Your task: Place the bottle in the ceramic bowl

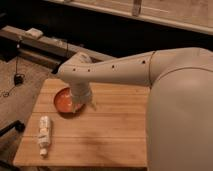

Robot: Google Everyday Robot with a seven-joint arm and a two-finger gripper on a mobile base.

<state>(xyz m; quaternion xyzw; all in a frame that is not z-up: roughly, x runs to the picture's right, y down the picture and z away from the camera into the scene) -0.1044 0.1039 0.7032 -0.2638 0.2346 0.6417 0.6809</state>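
The bottle (44, 135) lies on its side near the front left corner of the wooden table (110, 135), pale with a whitish cap toward the front. The ceramic bowl (65, 102) sits at the table's left back part, orange-red inside with a darker rim. My gripper (81, 102) hangs from the pale arm right over the bowl's right edge and hides part of it. The bottle is apart from the gripper, to its front left.
My large pale arm (170, 90) fills the right side and covers the table's right part. A dark ledge (40, 45) with a small pale object runs behind the table. A cable and a dark plug (18, 78) lie on the floor at left.
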